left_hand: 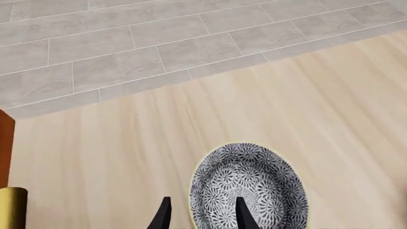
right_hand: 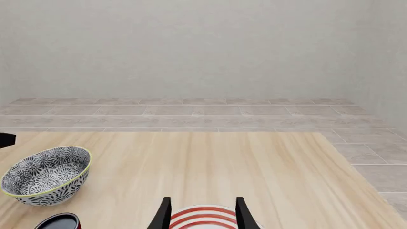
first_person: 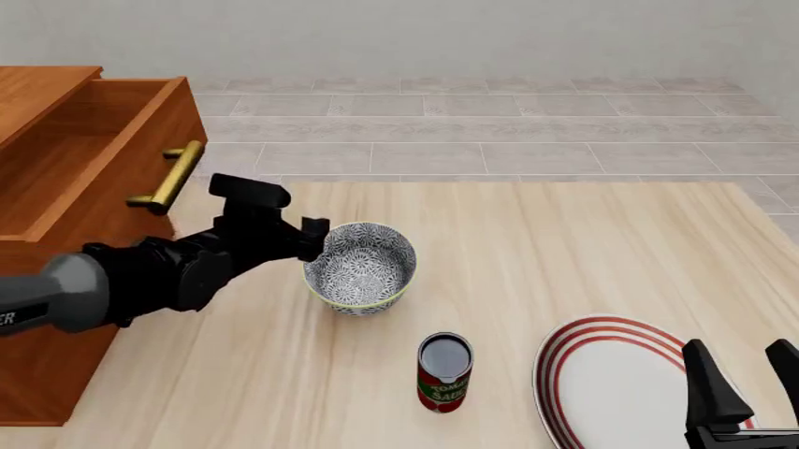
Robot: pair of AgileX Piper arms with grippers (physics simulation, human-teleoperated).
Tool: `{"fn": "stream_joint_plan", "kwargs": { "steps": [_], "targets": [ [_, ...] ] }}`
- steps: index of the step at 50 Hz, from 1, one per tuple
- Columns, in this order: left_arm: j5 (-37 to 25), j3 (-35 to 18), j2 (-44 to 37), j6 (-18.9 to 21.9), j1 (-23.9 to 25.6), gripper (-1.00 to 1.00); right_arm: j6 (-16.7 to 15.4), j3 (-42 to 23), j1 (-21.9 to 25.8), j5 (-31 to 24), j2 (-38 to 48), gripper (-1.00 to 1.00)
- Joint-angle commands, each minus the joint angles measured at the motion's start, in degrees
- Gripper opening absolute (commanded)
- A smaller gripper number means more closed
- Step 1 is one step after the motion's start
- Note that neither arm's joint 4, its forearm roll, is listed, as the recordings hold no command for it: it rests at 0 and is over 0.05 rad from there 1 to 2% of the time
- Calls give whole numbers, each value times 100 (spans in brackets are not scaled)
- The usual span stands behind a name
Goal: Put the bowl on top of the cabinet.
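Your left gripper [first_person: 312, 245] sits at the upper-left rim of the bowl [first_person: 361, 267], left of centre in the front view, with the dark arm running in from the left edge of the frame. In the left wrist view one finger [left_hand: 243, 215] lies over the patterned inside of the bowl [left_hand: 254, 183] and the other stands outside the rim over bare wood, so the jaws straddle the wall at a narrow gap; whether they actually pinch it, you cannot tell from these pictures. The bowl looks tilted, its mouth turned partly toward the front camera (the right wrist view also shows it [right_hand: 45, 175] leaning, at that frame's lower left). The cabinet [first_person: 63, 187] fills the left side of the front view, its top drawer pulled open, the brass handle [first_person: 168, 176] just up and left of your gripper. The bowl is on or just above the table [first_person: 562, 253], not on the cabinet. Your right gripper [first_person: 747, 385] rests at the lower right corner, fingers parted, over the red-ringed plate [first_person: 612, 383]. A red can [first_person: 443, 371] stands below the bowl, between bowl and plate.
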State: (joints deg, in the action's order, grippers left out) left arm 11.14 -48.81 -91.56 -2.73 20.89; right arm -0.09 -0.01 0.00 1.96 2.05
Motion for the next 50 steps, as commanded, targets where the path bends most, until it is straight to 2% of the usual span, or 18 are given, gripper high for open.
{"fn": "stream_joint_plan", "kwargs": {
  "steps": [1, 50],
  "targets": [
    [93, 34, -152, 24, 31, 100, 1, 0, 0, 0, 0, 100],
    [311, -31, -700, 33, 23, 100, 0, 0, 0, -1, -1, 100]
  ]
}}
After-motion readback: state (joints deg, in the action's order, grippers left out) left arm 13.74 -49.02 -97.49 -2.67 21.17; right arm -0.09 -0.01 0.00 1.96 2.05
